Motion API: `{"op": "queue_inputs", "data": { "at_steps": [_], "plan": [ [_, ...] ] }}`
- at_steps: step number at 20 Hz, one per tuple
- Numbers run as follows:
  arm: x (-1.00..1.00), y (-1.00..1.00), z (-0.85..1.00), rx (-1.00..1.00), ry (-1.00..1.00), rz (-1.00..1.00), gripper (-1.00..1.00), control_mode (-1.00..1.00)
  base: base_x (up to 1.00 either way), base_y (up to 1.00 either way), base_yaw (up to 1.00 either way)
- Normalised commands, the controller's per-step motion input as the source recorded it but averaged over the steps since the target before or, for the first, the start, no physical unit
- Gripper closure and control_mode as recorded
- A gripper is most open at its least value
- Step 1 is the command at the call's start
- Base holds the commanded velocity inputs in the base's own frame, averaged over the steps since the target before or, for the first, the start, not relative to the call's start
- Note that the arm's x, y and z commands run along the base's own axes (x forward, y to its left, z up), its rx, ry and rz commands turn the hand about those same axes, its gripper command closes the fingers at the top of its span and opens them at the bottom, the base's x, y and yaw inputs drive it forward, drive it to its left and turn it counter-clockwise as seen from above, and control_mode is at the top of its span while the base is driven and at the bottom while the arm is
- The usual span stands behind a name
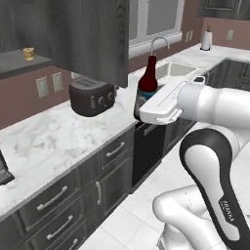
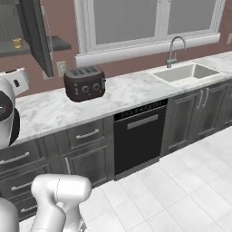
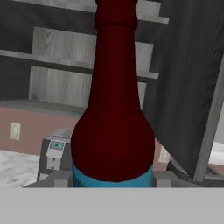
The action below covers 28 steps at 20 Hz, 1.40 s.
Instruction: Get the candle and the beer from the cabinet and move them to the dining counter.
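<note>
Beer (image 1: 148,78), a dark red glass bottle with a narrow neck and a blue band low on its body, stands upright in the white two-finger gripper (image 1: 142,108), lifted above the near edge of the white-grey marble worktop (image 1: 49,139). In the hand view the bottle (image 3: 113,109) rises close in front of the camera, with the grey finger tips (image 3: 61,178) pressed against its lower body on both sides: the hand is clenched on the bottle.

Candle (image 1: 29,53), a small stubby pale-yellow thing, sits on a shelf of the dark charcoal wood-grain wall cabinet (image 1: 93,34), far left, well apart from the bottle. The right base view shows it (image 2: 17,43) on the same shelf, behind the open cabinet door (image 2: 38,36).

Black four-slot toaster (image 1: 91,96) rests on the worktop below the cabinet, left of the gripper. A pale sink (image 2: 186,72) with a curved silver tap (image 2: 173,50) lies further right along the worktop, under the window. A black dishwasher front (image 2: 138,136) is set in the base cabinets between toaster and sink.
</note>
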Motion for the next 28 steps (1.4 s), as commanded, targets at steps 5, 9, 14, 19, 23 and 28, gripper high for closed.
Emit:
{"op": "queue_inputs", "data": {
  "at_steps": [5,9,14,19,23,28],
  "plan": [
    [0.00,0.00,0.00,0.00,0.00,0.00,1.00,1.00,-0.68,-0.30,-0.41],
    [0.00,0.00,0.00,0.00,0.00,0.00,1.00,1.00,-0.60,-0.42,-0.42],
    [0.00,0.00,0.00,0.00,0.00,0.00,1.00,1.00,-0.38,-0.38,-0.42],
    [0.00,0.00,0.00,0.00,0.00,0.00,1.00,1.00,-0.14,-0.26,-0.43],
    [0.00,0.00,0.00,0.00,0.00,0.00,1.00,1.00,-0.03,-0.24,-0.42],
    [0.00,0.00,0.00,0.00,0.00,0.00,1.00,1.00,0.00,-0.30,-0.40]
  ]
}}
